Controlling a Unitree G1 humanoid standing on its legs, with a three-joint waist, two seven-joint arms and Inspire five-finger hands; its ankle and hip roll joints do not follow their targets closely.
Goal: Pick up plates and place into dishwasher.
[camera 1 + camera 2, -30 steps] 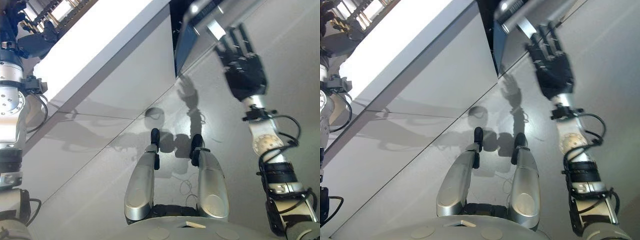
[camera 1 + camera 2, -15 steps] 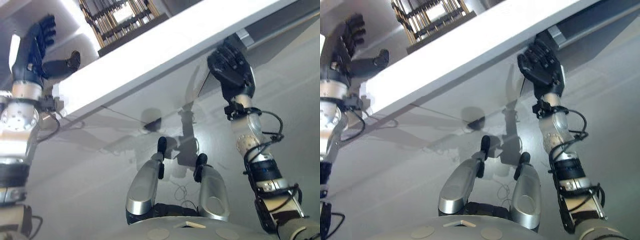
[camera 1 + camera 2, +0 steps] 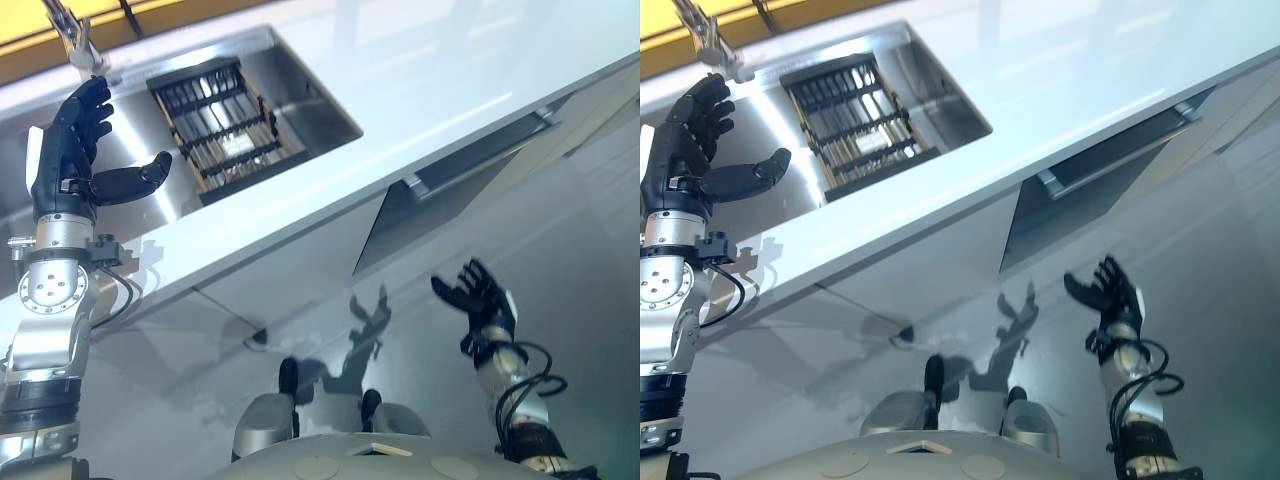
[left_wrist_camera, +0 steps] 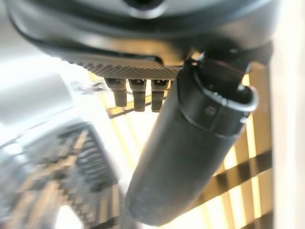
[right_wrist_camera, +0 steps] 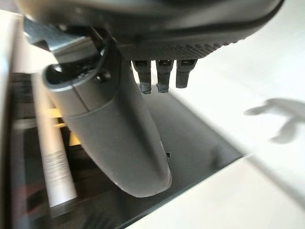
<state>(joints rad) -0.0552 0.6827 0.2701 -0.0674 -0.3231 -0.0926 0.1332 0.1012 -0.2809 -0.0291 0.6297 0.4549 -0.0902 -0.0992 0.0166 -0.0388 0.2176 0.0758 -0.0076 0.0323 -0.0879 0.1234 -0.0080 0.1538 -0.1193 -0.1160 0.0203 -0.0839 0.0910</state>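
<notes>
We look down on a white countertop (image 3: 470, 80) with a steel sink (image 3: 300, 95) sunk into it. Inside the sink lies a dark dish rack (image 3: 225, 125) of metal bars, and we cannot make out any plates on it. Our left hand (image 3: 75, 150) is raised beside the sink's left side, fingers straight and spread, thumb held out toward the rack, holding nothing. Below the countertop's front edge, the dishwasher door (image 3: 470, 160) stands shut, with a dark front behind its handle. Our right hand (image 3: 1108, 292) hangs low in front of that door, well apart from it, fingers spread and empty.

The left wrist view adds the thumb (image 4: 190, 152) close up against blurred rack bars. The right wrist view shows its thumb (image 5: 114, 129) over the dark dishwasher front, where the pale handle (image 5: 52, 162) runs outside.
</notes>
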